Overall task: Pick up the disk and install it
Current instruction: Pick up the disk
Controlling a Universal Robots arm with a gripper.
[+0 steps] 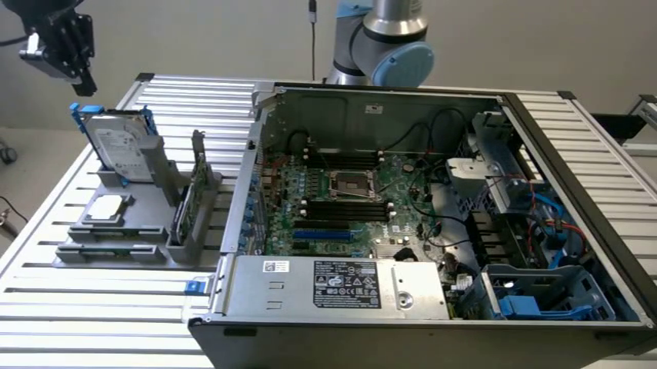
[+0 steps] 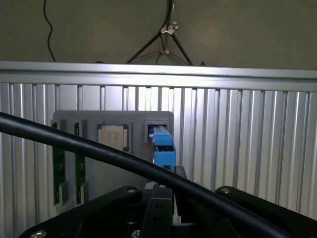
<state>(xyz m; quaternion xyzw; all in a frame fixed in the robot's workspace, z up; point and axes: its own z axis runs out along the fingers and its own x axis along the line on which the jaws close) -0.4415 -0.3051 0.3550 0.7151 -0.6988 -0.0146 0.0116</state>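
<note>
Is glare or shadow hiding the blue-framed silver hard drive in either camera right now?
Exterior view: soft, even light, no glare on the blue-framed silver-grey hard drive; the black gripper reads dark against the pale wall. Wrist view: dimmer, and a thick black cable cuts across the drive's blue frame.

High exterior view overlooks table (image 1: pixel 103 323); wrist view looks down on shared grey fixture (image 1: pixel 113 250) (image 2: pixel 106 173).

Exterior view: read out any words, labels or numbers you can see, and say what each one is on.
No text can be read here.
Large label on the power supply: print too small to read.
Small white sticker beside it: too small to read.
Face of the disk: its white label's print is too small to read.
</note>
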